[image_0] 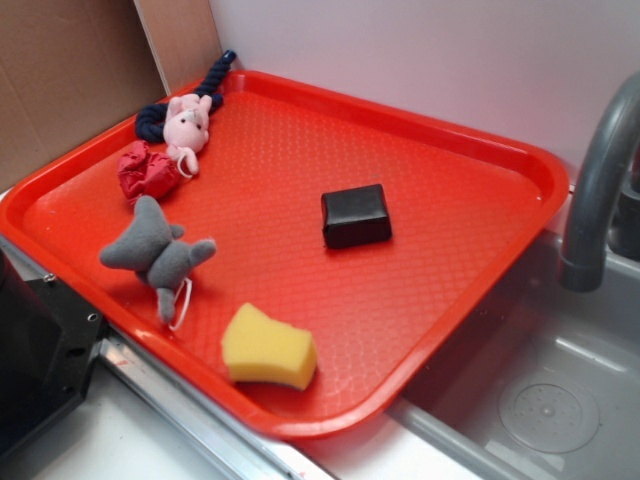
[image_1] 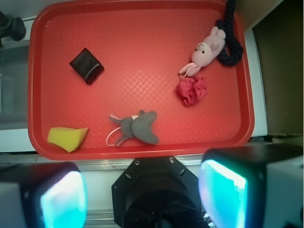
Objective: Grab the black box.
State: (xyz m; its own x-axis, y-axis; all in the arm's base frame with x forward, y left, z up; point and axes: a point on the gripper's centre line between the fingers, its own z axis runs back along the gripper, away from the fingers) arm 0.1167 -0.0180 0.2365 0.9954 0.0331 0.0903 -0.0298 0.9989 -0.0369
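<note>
The black box (image_0: pixel 356 215) lies flat near the middle of the red tray (image_0: pixel 430 300), with bare tray all round it. In the wrist view the black box (image_1: pixel 86 65) is at the upper left of the tray (image_1: pixel 142 28), turned at an angle. My gripper (image_1: pixel 142 195) hangs high above the tray's near rim, over the robot's black base (image_1: pixel 156 190), far from the box. Its two fingers (image_1: pixel 223 192) with glowing cyan pads stand wide apart, open, with nothing between them. The gripper does not show in the exterior view.
On the tray lie a yellow sponge (image_0: pixel 268 348), a grey plush toy (image_0: pixel 155 250), a red crumpled cloth (image_0: pixel 145 172), a pink plush rabbit (image_0: pixel 188 125) and a dark blue rope (image_0: pixel 160 112). A sink with a grey faucet (image_0: pixel 595 190) lies to the right.
</note>
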